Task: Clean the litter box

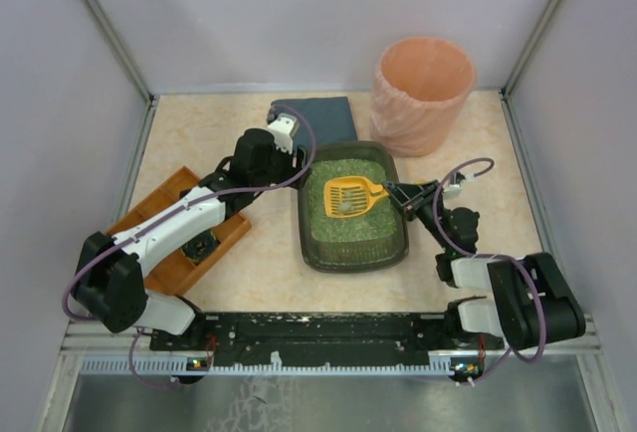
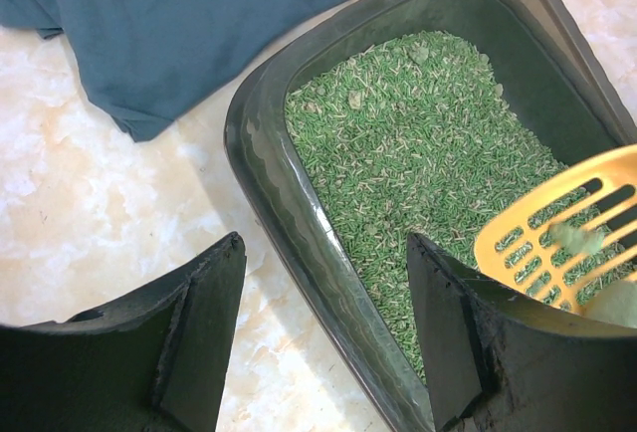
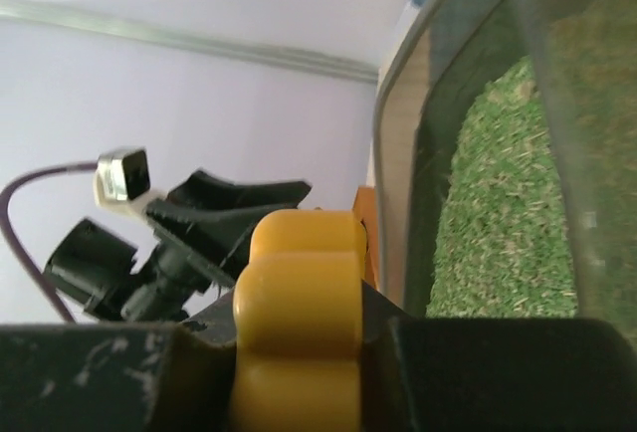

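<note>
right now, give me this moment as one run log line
left gripper: open, astride litter box rim | right gripper: shut on scoop handle | scoop: over litter, clumps in it

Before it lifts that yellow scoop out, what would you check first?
1. Grip: right gripper shut on the scoop handle: ok.
2. Load: clumps lying in the scoop: ok.
3. Scoop clear of the litter: cannot tell.
4. Steadying: left gripper holding the litter box: not ok; it is open, one finger on each side of the rim.
5. Target: bin upright, mouth open: ok.
</note>
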Available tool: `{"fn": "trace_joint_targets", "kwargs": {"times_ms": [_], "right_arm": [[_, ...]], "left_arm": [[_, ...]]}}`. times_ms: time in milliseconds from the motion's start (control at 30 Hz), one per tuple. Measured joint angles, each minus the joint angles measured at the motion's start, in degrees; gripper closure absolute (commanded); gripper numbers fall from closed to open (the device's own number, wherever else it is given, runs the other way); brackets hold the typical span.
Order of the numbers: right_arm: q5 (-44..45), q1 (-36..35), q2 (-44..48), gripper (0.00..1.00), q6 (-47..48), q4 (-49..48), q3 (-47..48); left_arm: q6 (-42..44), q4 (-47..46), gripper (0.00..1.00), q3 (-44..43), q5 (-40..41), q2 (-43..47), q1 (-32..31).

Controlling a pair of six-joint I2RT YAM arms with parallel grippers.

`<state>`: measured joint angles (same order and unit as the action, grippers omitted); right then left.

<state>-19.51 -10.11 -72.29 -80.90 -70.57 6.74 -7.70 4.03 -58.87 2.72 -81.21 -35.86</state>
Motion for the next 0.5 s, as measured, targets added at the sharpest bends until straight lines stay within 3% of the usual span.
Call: {"fn": "trace_joint_targets", "kwargs": {"times_ms": [500], "right_arm": [[-0.6, 0.1, -4.7, 1.00, -1.2, -6.0, -0.2]], "left_arm": [[0.0, 0.1, 0.28, 0.0, -0.2, 0.0, 0.0]]}}
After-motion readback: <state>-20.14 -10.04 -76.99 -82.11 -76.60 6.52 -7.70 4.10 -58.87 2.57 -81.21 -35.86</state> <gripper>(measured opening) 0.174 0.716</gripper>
